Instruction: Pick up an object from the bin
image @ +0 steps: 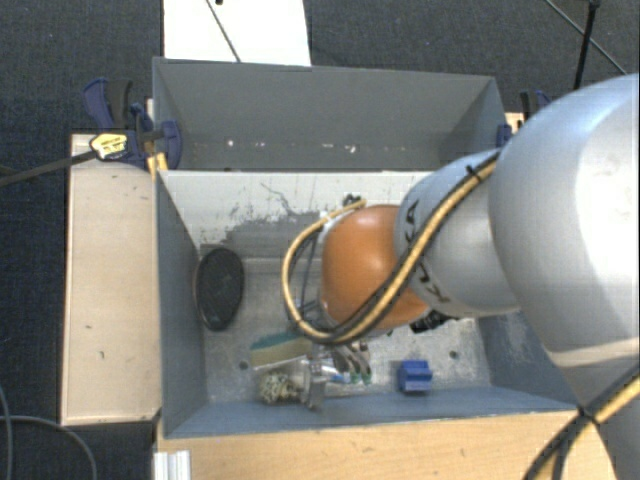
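Note:
My gripper (333, 366) reaches down below the orange wrist cover, low over the front middle of the bin. Directly beneath and beside it lies a small heap: a flat green and beige piece (277, 348), a crumpled speckled lump (283, 388), and a bit with green and white parts (352, 375). The gripper's metal end sits right against this heap, and the cover hides most of it. A small blue block (413, 375) lies on the bin floor just to the right of the gripper, apart from it.
A black oval object (218, 288) rests against the bin's left wall, well away from the gripper. The thick grey arm and its yellow-black cable cover the right half of the bin. The front wall stands close in front of the heap.

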`<state>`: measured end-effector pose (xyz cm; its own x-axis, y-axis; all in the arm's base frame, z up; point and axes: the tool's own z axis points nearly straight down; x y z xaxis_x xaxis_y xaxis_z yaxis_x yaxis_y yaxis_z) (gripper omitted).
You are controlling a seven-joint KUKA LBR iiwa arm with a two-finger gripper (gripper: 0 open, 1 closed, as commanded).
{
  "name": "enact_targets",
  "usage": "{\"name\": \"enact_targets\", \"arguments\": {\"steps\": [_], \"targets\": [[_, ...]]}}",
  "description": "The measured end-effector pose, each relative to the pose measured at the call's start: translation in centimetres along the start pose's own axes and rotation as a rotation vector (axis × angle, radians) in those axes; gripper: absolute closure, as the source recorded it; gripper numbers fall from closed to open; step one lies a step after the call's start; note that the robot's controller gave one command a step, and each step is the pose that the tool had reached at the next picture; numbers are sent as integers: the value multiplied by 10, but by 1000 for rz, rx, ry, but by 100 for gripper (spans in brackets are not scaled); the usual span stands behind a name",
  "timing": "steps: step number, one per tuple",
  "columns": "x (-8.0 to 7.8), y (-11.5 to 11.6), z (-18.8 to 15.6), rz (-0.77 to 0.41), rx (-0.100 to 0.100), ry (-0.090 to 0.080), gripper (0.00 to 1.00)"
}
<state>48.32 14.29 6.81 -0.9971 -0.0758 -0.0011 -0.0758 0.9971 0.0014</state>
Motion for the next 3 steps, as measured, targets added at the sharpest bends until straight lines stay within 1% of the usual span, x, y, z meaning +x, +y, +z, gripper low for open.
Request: {"name": "enact_targets", "arguments": {"steps": [1, 2, 3], "targets": [[-1, -1, -2, 6, 0, -3, 100], [-41, -18, -88, 48, -1, -11, 100], [-48, -6, -230, 61, -2, -11, 100]]}}
